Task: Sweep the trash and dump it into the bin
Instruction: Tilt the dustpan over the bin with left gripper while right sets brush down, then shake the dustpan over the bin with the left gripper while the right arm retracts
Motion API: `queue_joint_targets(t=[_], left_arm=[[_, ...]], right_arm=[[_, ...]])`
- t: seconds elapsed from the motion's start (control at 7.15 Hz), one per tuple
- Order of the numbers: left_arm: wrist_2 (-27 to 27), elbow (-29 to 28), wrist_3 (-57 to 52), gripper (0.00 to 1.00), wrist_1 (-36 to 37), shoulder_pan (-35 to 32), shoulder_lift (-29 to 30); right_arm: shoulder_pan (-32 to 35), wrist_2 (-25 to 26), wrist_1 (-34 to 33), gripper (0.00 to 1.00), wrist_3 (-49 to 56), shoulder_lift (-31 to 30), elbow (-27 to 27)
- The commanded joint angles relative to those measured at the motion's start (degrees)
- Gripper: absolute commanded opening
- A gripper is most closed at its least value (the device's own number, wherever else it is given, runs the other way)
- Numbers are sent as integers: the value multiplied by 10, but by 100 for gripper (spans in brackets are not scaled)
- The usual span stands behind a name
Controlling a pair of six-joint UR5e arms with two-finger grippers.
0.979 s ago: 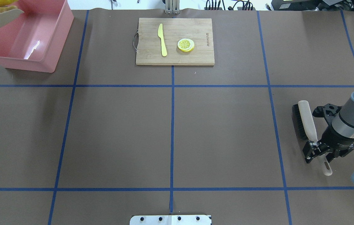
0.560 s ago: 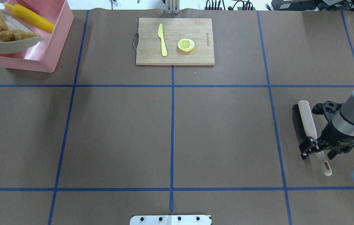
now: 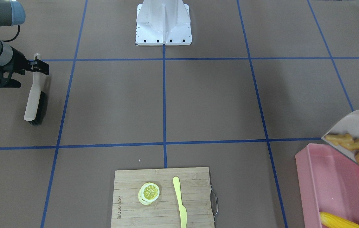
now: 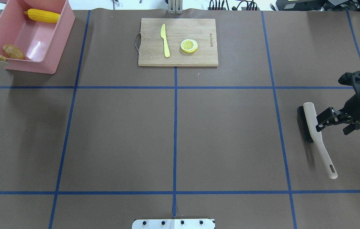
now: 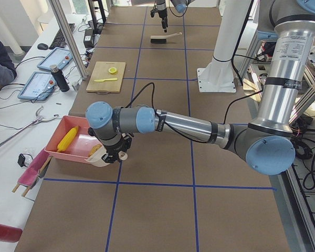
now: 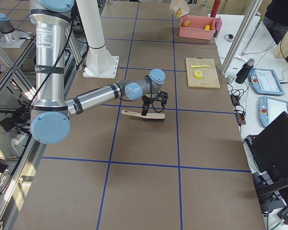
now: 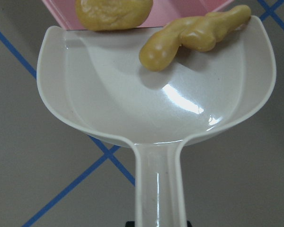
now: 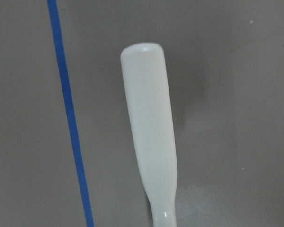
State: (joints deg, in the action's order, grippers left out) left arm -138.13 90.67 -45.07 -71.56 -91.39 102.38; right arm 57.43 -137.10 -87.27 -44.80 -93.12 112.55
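The pink bin (image 4: 62, 38) stands at the far left. The corn cob (image 4: 43, 16) lies inside it at the far end. The potato (image 4: 13, 51) sits at the dustpan's lip, over the bin's inside. The ginger root (image 7: 194, 35) still rests on the beige dustpan (image 7: 156, 109), which is tilted against the bin's near edge. My left gripper (image 5: 114, 155) is shut on the dustpan's handle. My right gripper (image 4: 340, 123) is open just above the brush (image 4: 313, 133), which lies on the table.
A wooden cutting board (image 4: 178, 42) at the far middle holds a yellow-green knife (image 4: 165, 40) and a lemon slice (image 4: 189, 45). The robot base plate (image 4: 173, 223) is at the near edge. Blue tape lines grid the brown table.
The corn has slid off the dustpan into the bin and the potato has gone to the lip. The dustpan pulled back toward the left edge. My right gripper released the brush handle and lifted away.
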Motion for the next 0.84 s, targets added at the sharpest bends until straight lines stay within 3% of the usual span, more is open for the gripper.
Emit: queue_joint_targets(t=[0.0,0.14,0.56,0.7], left_arm=[[31,-57,-7,0,30,-3,68],[58,-95,-10,0,46,2,110],[125,-110,-22,0,112,60,170],[129,-144,-43,0,148,61,211]], right_arm=[[64,-18,-1,100,8,9,2],[81,-18,-1,100,17,13,1],[156,10,3,100,36,6,-9],[183,48,-1,100,132,-13,-10]])
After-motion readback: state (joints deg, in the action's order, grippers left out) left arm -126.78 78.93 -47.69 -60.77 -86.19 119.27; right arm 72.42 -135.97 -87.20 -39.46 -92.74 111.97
